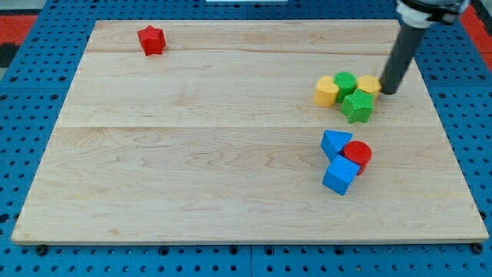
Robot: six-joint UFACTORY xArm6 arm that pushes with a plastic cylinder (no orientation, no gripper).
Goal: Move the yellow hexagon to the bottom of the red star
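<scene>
Camera view: my tip (387, 91) touches yellow hexagon (369, 84); its heading unclear.

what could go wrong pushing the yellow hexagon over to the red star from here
1. My tip sits at the far right of a tight cluster: pushing left may drag the green cylinder and green star along.
2. Two yellow blocks look alike; I might move the wrong one.
3. The red star is far, so the block may slip off.

You see a pale wooden board (231, 138) of lengthwise planks, evenly lit, no hard shadows. It lies on a blue pegboard surface (31, 154) with rows of holes. Red patches (15, 19) at the view's top corners.
</scene>
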